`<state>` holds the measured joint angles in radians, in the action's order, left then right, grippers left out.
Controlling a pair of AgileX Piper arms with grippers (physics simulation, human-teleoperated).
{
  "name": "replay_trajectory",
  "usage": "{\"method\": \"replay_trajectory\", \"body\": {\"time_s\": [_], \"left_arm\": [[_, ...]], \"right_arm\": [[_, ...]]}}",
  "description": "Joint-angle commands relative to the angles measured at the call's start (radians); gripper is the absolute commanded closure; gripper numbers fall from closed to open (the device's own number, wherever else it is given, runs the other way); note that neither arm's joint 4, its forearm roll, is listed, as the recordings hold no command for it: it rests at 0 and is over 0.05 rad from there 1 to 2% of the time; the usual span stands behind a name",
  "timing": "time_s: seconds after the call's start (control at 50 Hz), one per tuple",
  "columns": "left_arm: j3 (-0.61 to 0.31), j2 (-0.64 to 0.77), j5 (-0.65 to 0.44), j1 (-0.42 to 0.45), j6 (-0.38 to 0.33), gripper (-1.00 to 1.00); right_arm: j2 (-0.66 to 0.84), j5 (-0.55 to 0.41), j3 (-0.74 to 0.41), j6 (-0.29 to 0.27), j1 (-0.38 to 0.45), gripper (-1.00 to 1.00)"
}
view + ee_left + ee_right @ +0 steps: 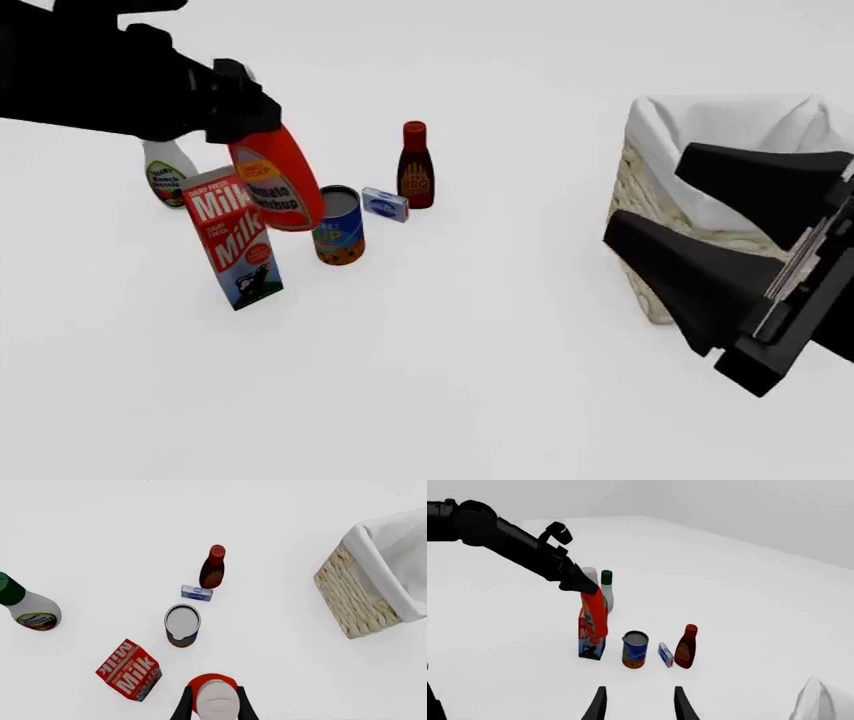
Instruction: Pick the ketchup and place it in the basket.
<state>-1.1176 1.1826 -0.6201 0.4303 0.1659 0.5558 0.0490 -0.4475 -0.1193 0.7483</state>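
Note:
The ketchup [276, 186], a red-orange bottle with a white cap and yellow-and-white label, hangs tilted above the table in front of the milk carton. My left gripper [244, 128] is shut on its upper end. The left wrist view shows the white cap and red shoulder of the ketchup [215, 700] between the two fingers. From the right wrist view the ketchup [594, 614] dangles under the left arm. The wicker basket [721, 115] with white lining stands at the right, partly hidden behind my right gripper [647, 195], which is open and holds nothing. The basket [360, 597] is well apart from the bottle.
On the table stand a milk carton [234, 238], a can [339, 226], a small blue box [384, 204], a dark-red bottle [415, 166] and a white bottle with green cap [166, 172]. They cluster at the left, under and behind the lifted bottle.

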Motion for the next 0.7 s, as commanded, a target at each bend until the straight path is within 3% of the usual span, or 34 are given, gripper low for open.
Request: {"method": "replay_trajectory", "body": {"time_s": [0.02,0.6,0.7], "left_arm": [[0.001,0.006,0.014,0.036,-0.019,1.0],[0.009,-0.019,-0.028,0.178,0.01,1.0],[0.011,-0.021,-0.04,0.21,-0.017,1.0]], "right_arm": [[0.102,0.03,-0.046,0.033,0.08,-1.0],[0.276,0.097,-0.138,0.037,0.173,-1.0],[0.296,0.108,-0.145,0.033,0.187,-1.0]]}}
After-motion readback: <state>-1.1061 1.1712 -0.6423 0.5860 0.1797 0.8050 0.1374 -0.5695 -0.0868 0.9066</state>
